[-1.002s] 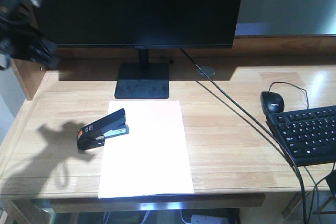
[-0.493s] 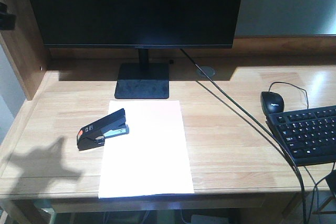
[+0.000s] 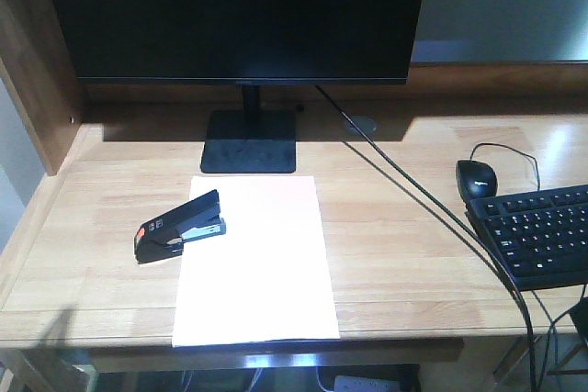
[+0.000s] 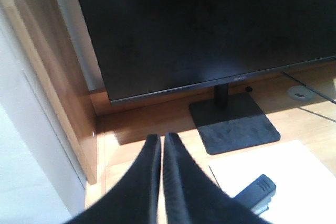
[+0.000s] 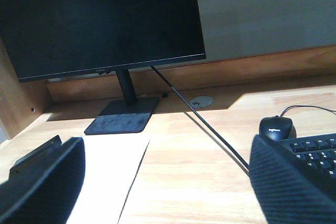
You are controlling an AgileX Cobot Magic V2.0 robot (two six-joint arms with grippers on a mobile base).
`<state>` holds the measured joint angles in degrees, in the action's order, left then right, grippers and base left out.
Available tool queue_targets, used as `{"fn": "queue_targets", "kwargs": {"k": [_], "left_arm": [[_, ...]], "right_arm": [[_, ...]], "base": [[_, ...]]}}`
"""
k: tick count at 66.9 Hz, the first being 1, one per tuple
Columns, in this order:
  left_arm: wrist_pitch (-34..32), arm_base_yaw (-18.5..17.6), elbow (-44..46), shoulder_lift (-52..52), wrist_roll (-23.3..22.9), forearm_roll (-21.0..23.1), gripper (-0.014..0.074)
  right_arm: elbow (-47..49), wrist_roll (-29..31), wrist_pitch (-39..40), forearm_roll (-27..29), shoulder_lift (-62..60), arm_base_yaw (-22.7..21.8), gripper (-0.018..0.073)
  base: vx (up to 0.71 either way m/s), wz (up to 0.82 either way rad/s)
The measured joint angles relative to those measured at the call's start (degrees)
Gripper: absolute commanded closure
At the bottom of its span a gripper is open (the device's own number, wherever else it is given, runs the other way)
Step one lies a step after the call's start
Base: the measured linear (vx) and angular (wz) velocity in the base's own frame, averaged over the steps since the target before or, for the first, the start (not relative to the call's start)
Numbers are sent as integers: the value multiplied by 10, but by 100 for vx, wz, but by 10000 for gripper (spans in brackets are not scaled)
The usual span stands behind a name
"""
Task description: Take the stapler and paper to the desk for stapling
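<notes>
On the desk (image 3: 413,254), at 6 o'clock from the monitor stand (image 3: 249,141), the paper (image 3: 262,268) lies flat; stapler (image 3: 179,226) sits on its 9 o'clock edge, nose overlapping the sheet. Left gripper (image 4: 160,148) jaws pressed together, empty. Right gripper (image 5: 157,182) jaws spread wide, empty. Placement looks done; next, I'd judge, is withdrawing the left arm further, leaving the stapler as it lies.
</notes>
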<state>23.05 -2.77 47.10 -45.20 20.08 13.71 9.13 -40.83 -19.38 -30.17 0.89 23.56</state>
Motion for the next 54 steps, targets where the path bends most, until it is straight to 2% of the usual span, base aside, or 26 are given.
{"fn": "queue_targets", "kwargs": {"k": [31,42,54], "left_arm": [[-29,0,-246,314,0,24,603],[-29,0,-294,369,-13,65,603],[-19,0,-308,375,-15,74,603]], "right_arm": [[0,0,0,0,0,0,-32],[0,0,0,0,0,0,-32],[0,0,0,0,0,0,-32]], "base": [[0,0],[0,0],[0,0]]}}
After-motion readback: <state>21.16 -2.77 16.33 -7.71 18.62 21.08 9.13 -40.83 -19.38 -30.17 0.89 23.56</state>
